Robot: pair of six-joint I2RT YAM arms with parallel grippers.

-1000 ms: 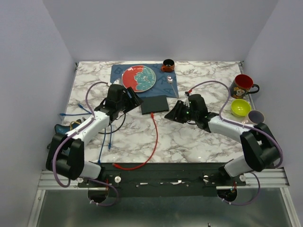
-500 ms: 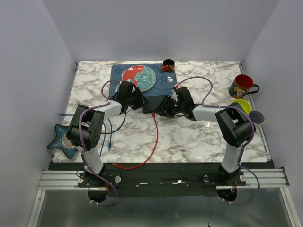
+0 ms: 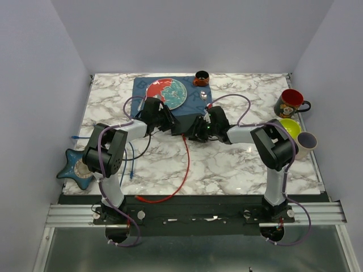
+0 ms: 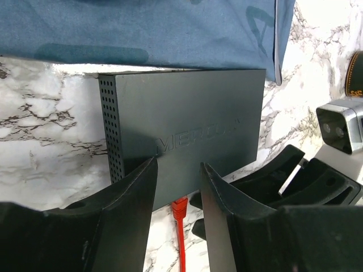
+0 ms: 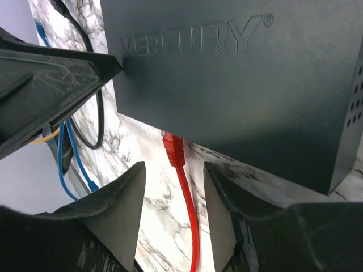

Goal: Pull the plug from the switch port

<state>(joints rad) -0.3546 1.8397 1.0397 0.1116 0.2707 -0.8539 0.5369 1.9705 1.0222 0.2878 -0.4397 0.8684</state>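
The switch, a flat dark grey box, lies mid-table with its far edge by the blue placemat. A red plug sits in the port on its near edge, and its red cable runs toward me. My left gripper is half open, its fingertips over the switch's near top edge, the plug showing below in the gap. My right gripper is open just in front of that edge. Its fingers stand either side of the plug without touching it. From above, both grippers cover the switch's front.
A red and teal plate lies on the placemat, with a small brown cup behind. A red mug, a green bowl and a lilac cup stand at the right edge. Blue cables and a blue star-shaped thing lie left.
Both arms have reached in from either side to the switch's near edge. The left jaws have narrowed. The switch and red cable have stayed in place.
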